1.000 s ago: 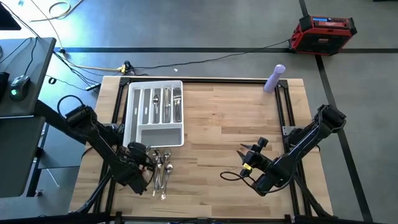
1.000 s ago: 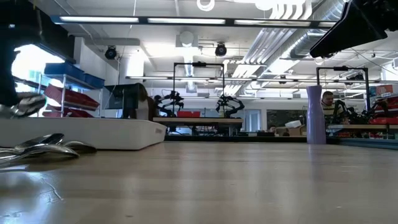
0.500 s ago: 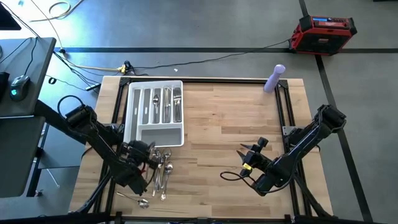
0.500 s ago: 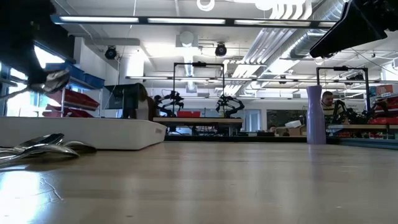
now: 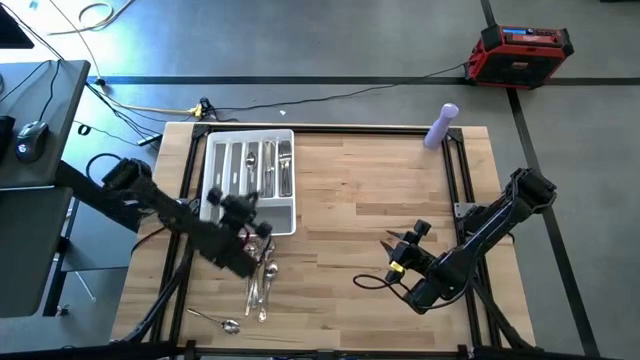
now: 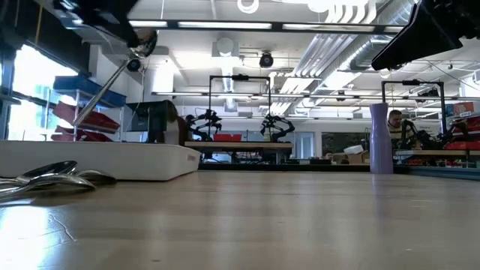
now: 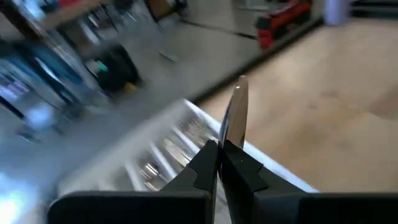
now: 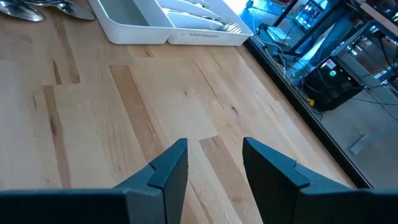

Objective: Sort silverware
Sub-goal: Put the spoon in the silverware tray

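The white tray lies at the table's far left, with silverware in its long compartments. More silverware lies in a loose pile just in front of it, and one spoon rests near the front edge. My left gripper hangs over the tray's near end, shut on a spoon-like piece. My right gripper is open above bare wood at the right, nothing between its fingers. My left gripper pinches the piece between its two fingers. One shiny end sticks out beyond the fingertips. In the low view its thin shaft slants down below the gripper. The piece is lifted clear of table and tray.
A purple bottle stands at the table's far right corner. Black frame rails run along the table's sides. A red box sits on the floor beyond. The middle of the table is bare wood.
My left gripper has risen from beside the pile and swung toward the table's far edge, over the tray's near end, rolling its wrist on the way. The piece it holds has gone up with it. The spoon near the front edge has come into view.
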Action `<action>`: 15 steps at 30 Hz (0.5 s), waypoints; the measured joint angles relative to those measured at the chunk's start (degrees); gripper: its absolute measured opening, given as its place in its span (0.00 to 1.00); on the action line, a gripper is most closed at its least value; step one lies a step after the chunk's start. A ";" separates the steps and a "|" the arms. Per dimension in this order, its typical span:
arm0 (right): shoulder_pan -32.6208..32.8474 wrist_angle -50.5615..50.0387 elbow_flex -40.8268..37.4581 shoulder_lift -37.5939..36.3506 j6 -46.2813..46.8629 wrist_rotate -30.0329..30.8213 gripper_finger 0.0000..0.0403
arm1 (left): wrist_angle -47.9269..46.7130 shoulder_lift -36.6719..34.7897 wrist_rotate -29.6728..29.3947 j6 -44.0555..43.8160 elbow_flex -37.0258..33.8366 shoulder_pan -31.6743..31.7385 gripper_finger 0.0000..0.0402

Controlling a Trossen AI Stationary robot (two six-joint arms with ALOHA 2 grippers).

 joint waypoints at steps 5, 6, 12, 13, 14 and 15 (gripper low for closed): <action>-0.05 -0.02 0.00 0.00 -2.36 0.53 0.34 | 0.27 -1.57 -9.91 6.14 -0.64 10.26 0.00; -0.27 0.00 0.00 0.00 -3.36 0.79 0.34 | 0.08 -2.05 -11.01 4.91 -1.50 12.42 0.00; -2.72 0.00 0.00 0.00 -10.06 4.97 0.34 | 0.17 -6.86 -12.81 -6.88 -10.36 22.89 0.00; -3.31 -0.02 0.00 0.00 -11.31 5.54 0.34 | 0.43 -7.74 -12.57 -8.71 -11.88 23.94 0.00; -3.95 -0.02 0.00 0.00 -12.52 6.39 0.34 | 1.46 -8.69 -12.39 -9.78 -13.24 24.69 0.00; -4.69 -0.01 0.00 0.00 -13.67 7.23 0.34 | 2.53 -9.59 -12.09 -10.06 -14.43 25.19 0.00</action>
